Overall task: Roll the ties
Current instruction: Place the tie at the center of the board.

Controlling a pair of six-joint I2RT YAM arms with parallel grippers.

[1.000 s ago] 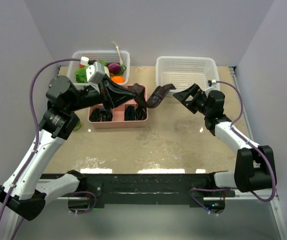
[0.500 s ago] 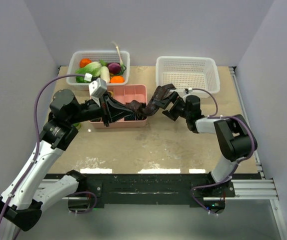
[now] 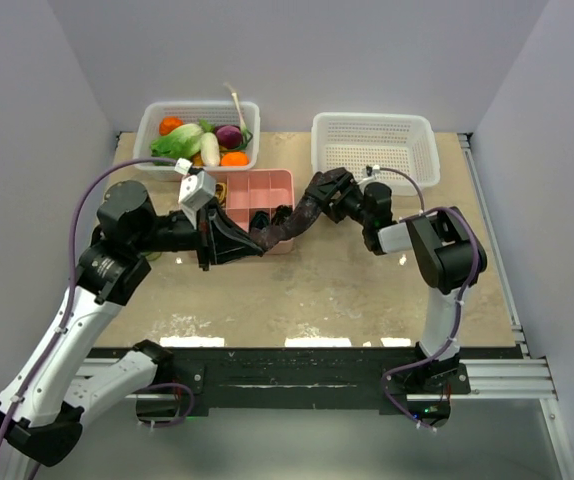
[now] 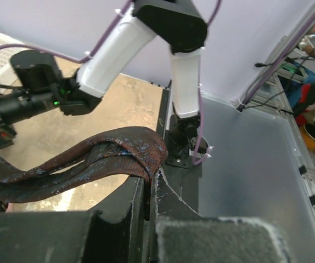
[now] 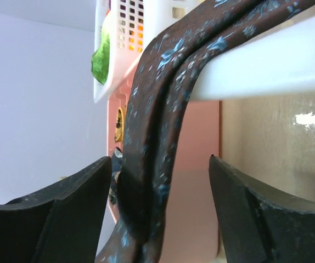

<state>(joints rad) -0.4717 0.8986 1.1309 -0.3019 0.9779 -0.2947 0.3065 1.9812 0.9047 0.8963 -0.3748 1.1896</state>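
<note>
**A:** One tie (image 3: 289, 220) in play, right? Where's it sitting?

**B:** Off the table (image 3: 347, 280), strung in the air across the front-right corner of the pink compartment tray (image 3: 270, 184). One end is at the tray's front edge, the other just right of the tray. Brownish-maroon fabric with small blue flecks.

**A:** Left gripper?

**B:** Left gripper (image 3: 250, 243) is at the tray's front edge, clamped on the tie. Its wrist view shows a folded loop of fabric bunched over the pinched jaws.

**A:** Right one?

**B:** Right gripper (image 3: 325, 190) is just right of the tray with jaws apart, straddling the tie. In the wrist view the strip runs down between the fingers (image 5: 53, 219). There's a visible gap on one side and nothing is pinched.

**A:** Anything in the tray's front compartments?

**B:** Dark items, the left arm and the tie partly cover them.

**A:** What's around it?

**B:** Vegetable basket (image 3: 202, 103) is behind the tray, very close. White mesh basket (image 3: 372, 118) is behind and to the right of the tray, apart from it.
</note>
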